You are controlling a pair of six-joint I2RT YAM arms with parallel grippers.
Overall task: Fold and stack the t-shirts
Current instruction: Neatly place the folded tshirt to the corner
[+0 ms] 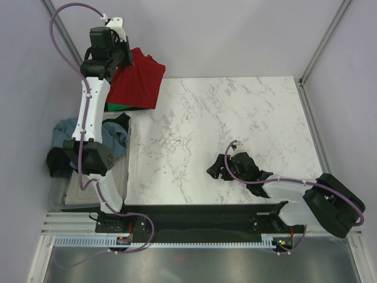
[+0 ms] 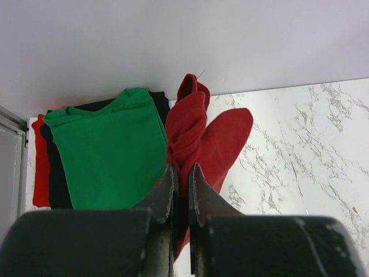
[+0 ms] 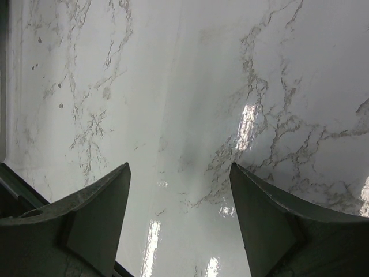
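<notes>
A: What is the left gripper [image 2: 181, 173] doing?

B: Its fingers are pressed together on a fold of the red shirt [image 2: 202, 138]. The cloth is bunched between them, and the rest of it hangs in the air above the table.

A: And around it?

B: Just beside the red cloth lies the green shirt [image 2: 109, 156], folded flat on top of a black shirt [image 2: 57, 179]. A strip of red shows under the black one at the pile's left edge. I cannot tell whether that belongs to the held shirt. From above, the pile sits at the table's far left corner.

A: The right gripper [image 3: 179, 170]?

B: Its jaws are spread wide, with nothing between them. It is over bare marble near the front edge, well apart from the shirts.

A: Anything else?

B: A clear tub [image 1: 75, 197] stands left of the table, beside the left arm. A crumpled grey-blue shirt [image 1: 68, 132] and some dark cloth are in it.
</notes>
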